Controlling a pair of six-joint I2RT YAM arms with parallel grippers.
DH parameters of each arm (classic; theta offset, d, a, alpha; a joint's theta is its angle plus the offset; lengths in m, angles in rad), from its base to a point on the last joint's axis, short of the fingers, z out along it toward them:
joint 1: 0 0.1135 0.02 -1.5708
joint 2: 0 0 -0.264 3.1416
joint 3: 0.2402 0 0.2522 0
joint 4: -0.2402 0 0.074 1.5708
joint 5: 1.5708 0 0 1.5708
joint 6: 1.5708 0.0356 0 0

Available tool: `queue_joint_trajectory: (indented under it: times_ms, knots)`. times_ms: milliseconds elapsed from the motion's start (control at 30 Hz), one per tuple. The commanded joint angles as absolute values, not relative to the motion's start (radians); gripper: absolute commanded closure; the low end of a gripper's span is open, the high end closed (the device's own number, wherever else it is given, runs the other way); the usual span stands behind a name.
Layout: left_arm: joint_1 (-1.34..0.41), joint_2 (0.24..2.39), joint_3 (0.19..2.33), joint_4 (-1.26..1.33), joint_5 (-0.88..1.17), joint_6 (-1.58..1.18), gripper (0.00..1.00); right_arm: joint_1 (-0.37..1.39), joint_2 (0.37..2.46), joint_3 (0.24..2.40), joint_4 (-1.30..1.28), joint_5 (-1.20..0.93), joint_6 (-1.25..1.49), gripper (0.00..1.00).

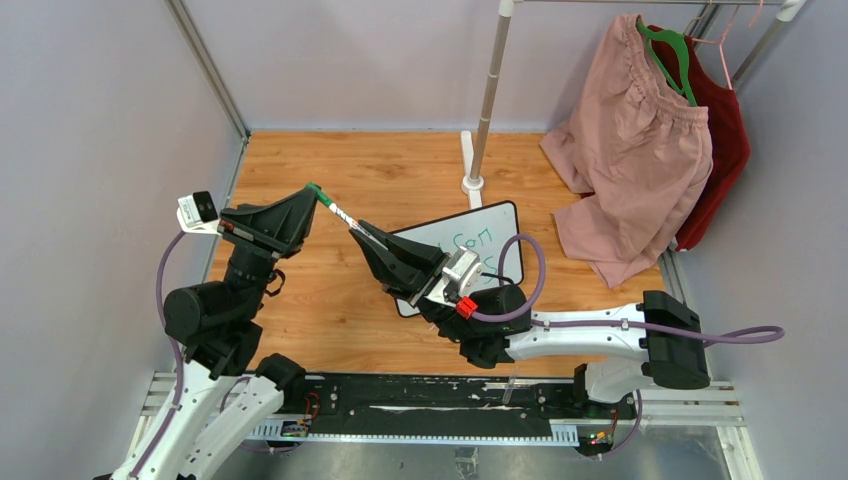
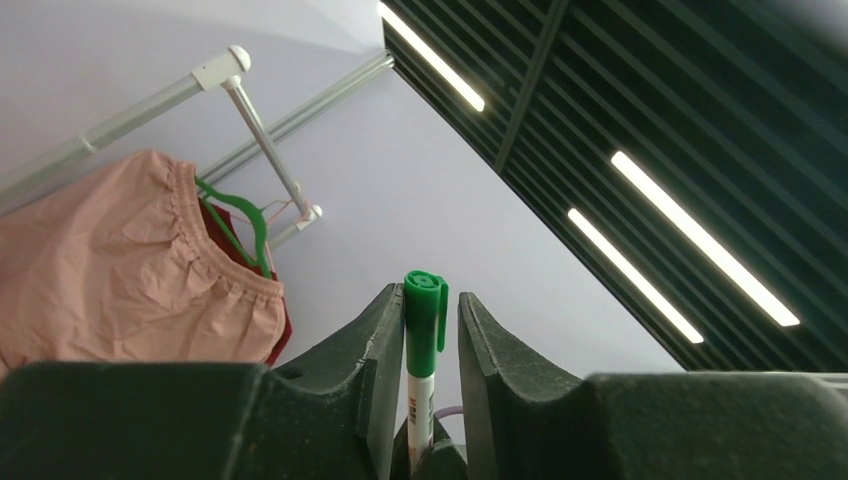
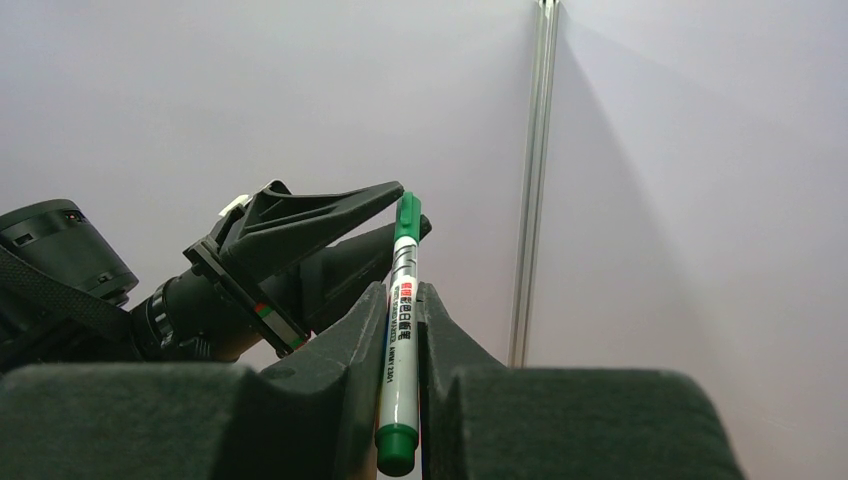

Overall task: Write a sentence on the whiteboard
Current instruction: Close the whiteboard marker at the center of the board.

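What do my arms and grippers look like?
Left arm and right arm: white links, black joints. Left gripper and right gripper: black wedge-shaped fingers. A purple cable runs along each arm; a red block sits at the right wrist.

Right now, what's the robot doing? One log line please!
right gripper: shut on green marker | left gripper: open around its cap | whiteboard: green writing, partly hidden
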State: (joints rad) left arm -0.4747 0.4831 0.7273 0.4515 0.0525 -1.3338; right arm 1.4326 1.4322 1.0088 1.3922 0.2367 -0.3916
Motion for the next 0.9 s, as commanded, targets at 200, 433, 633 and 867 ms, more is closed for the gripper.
queue_joint_trajectory:
  times_ms: [200,433,633,867]
  knots:
    - [-0.485,0.491,0.758,0.474,0.078,-1.315,0.63,1.437,1.412,1.015,1.430,0.247,-0.397,1.00]
    - [-0.485,0.491,0.758,0.474,0.080,-1.307,0.48,1.437,1.414,1.019,1.430,0.246,-0.399,1.00]
    - [-0.484,0.491,0.765,0.472,0.078,-1.294,0.30,1.437,1.406,1.010,1.428,0.241,-0.393,1.00]
    - [-0.485,0.514,0.785,0.472,0.068,-1.289,0.24,1.437,1.379,0.970,1.424,0.230,-0.373,1.00]
